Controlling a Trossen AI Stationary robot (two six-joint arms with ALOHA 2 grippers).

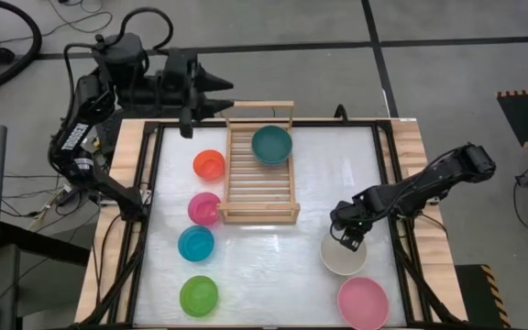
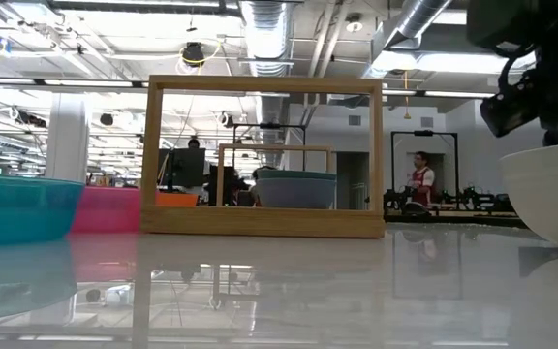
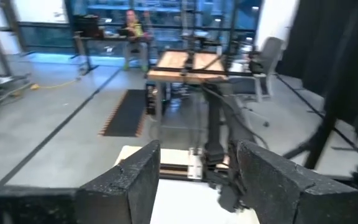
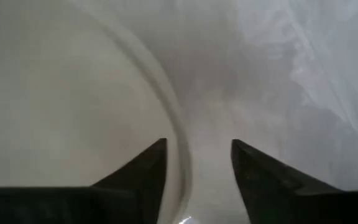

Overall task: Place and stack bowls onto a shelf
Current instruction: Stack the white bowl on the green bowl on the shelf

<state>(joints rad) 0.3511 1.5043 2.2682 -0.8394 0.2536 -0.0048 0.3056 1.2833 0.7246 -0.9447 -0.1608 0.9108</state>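
Observation:
The wooden shelf (image 1: 259, 179) lies at the table's far middle. A dark teal bowl (image 1: 271, 145) sits on the slats at its far end, and in the low view a grey-blue wall (image 2: 296, 191) shows under the teal rim. My right gripper (image 1: 348, 236) points down, open, over the far rim of the cream-white bowl (image 1: 344, 257). Its fingers stand either side of that rim (image 4: 180, 155), one inside and one outside. My left gripper (image 1: 220, 92) is raised beyond the table's far left corner, level, open and holding nothing.
Left of the shelf, orange-red (image 1: 209, 165), magenta (image 1: 204, 208), cyan (image 1: 196, 243) and lime green (image 1: 199, 295) bowls stand in a row running toward the near edge. A light pink bowl (image 1: 363, 302) stands near the front right corner. The black frame (image 1: 385, 183) borders the tabletop.

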